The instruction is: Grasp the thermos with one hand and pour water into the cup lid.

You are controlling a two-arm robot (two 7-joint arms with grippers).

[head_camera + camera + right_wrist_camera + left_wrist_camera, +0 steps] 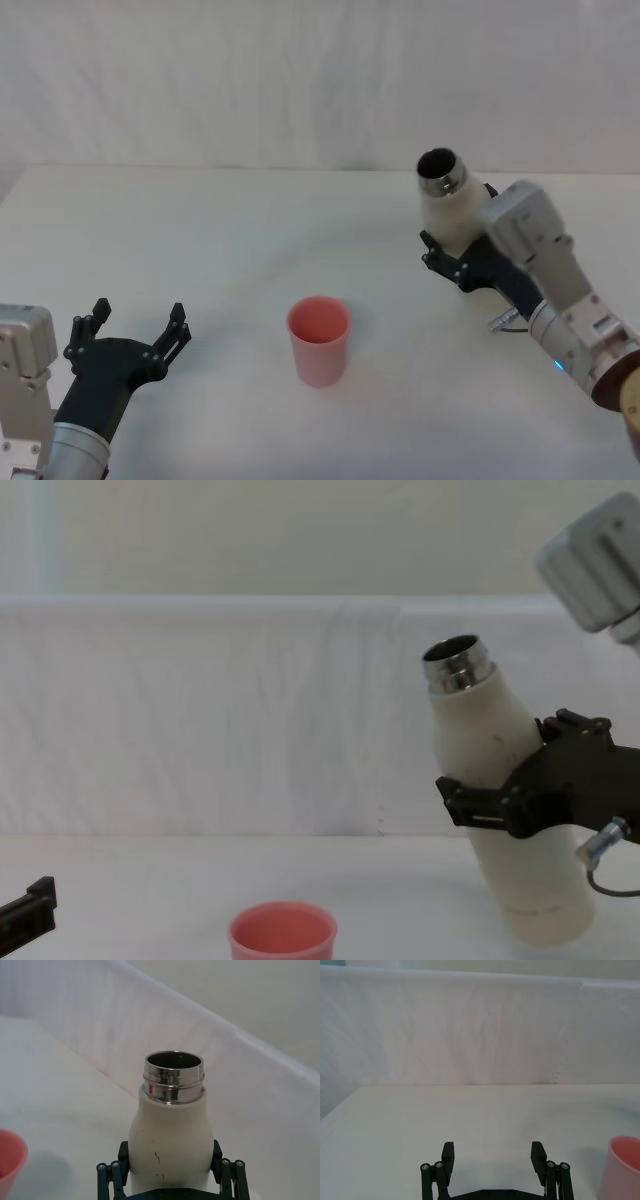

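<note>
1. The left gripper [139, 324] rests low at the near left of the white counter [230, 230], well apart from the other things. Its black fingers [448, 1152] stand spread wide, with nothing between them.
2. The cup lid [319, 339] stands upright on the counter near the middle, its open mouth up. It lies between the two arms, to the right of the left gripper and apart from it. In the left wrist view its pink wall [622, 1167] shows at the edge, off to one side of the spread fingers.
3. The thermos [500, 800] is held off to the right of the cup lid and farther back. It is tilted, its open steel neck [457, 663] leaning up and toward the left; the cap is off.
4. The right gripper [480, 802] has its fingers clamped around the thermos body, below the shoulder. In the right wrist view a finger [123, 1152] presses each side of the cream wall.
5. The silver-grey right arm [545, 265] reaches in from the near right.
</note>
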